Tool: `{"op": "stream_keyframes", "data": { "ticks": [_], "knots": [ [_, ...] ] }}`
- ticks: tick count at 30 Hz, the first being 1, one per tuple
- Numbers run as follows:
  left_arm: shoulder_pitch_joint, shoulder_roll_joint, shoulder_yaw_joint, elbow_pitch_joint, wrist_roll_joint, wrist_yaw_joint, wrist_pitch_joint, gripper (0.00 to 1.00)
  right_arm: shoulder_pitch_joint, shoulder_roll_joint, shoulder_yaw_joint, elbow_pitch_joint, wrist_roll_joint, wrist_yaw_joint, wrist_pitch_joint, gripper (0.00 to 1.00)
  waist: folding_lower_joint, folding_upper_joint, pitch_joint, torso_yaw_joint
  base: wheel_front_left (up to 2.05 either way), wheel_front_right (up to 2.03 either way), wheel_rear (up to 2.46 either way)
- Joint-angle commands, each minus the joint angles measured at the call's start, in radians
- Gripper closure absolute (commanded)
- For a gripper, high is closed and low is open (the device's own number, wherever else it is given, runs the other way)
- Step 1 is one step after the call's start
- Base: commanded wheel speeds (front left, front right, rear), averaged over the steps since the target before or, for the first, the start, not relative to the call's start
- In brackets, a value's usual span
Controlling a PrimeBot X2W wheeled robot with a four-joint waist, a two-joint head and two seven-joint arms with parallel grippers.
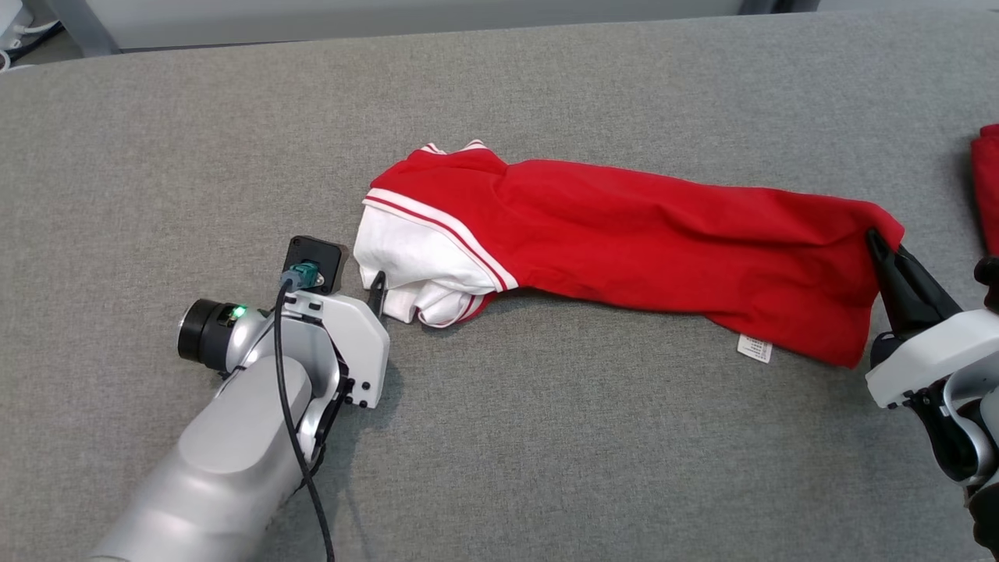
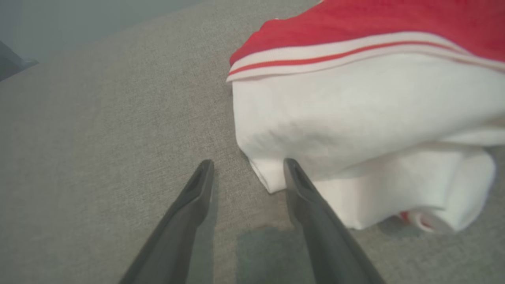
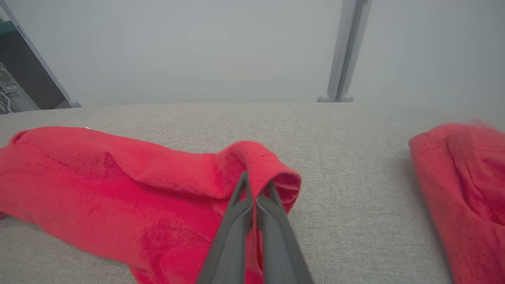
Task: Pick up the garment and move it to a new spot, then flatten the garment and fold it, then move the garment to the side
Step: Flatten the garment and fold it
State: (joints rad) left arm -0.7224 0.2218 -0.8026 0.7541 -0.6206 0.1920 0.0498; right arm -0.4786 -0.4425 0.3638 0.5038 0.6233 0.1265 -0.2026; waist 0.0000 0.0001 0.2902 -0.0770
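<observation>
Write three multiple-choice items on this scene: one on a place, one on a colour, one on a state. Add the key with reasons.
1. Where does the right gripper grip the garment?
A. its white end
B. its red end
C. its middle

2. What colour is the garment's end nearest the left gripper?
A. blue
B. black
C. white

3. How do the left gripper's jaws stand?
A. open
B. shut on the garment
C. shut on nothing

Key:
1 B, it pinches the red corner.
2 C, white cloth lies right beside it.
3 A, its jaws stand well apart.
</observation>
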Motion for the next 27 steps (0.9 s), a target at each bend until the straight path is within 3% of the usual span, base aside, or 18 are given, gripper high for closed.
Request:
{"op": "stream_keyframes", "data": {
  "ticks": [1, 2, 9, 12, 17, 27],
  "knots": [
    [-0.052, 0.018, 0.029, 0.010, -0.010, -0.010, -0.010, 0.78, 0.031, -0.021, 0.003, -0.024, -0.007, 0.004, 0.005, 1.00, 0.0000, -0.0001, 0.001, -0.004, 0.00, 0.00, 0.00],
    [-0.055, 0.010, 0.031, 0.023, -0.019, -0.020, -0.011, 1.00, 0.033, -0.021, -0.001, -0.026, -0.008, 0.004, 0.006, 1.00, 0.0000, -0.0001, 0.002, -0.005, 0.00, 0.00, 0.00],
    [-0.059, -0.035, 0.054, 0.062, -0.077, -0.084, -0.029, 1.00, 0.046, -0.017, -0.029, -0.035, -0.020, 0.004, 0.008, 1.00, 0.0000, -0.0001, -0.001, -0.005, 0.00, 0.00, 0.00],
    [-0.064, -0.039, 0.057, 0.068, -0.079, -0.091, -0.059, 1.00, 0.051, -0.014, -0.037, -0.038, -0.026, 0.004, 0.010, 1.00, 0.0000, -0.0001, -0.005, -0.002, 0.00, 0.00, 0.00],
    [-0.075, -0.020, 0.075, 0.044, -0.066, -0.065, -0.140, 1.00, 0.054, -0.010, -0.054, -0.047, -0.044, 0.004, -0.002, 1.00, 0.0000, -0.0001, -0.017, 0.005, 0.00, 0.00, 0.00],
    [-0.066, 0.070, 0.128, -0.107, -0.050, 0.008, -0.242, 1.00, 0.068, -0.002, -0.111, -0.074, -0.104, 0.004, -0.040, 1.00, 0.0000, -0.0001, -0.052, 0.036, 0.00, 0.00, 0.00]
  ]
}}
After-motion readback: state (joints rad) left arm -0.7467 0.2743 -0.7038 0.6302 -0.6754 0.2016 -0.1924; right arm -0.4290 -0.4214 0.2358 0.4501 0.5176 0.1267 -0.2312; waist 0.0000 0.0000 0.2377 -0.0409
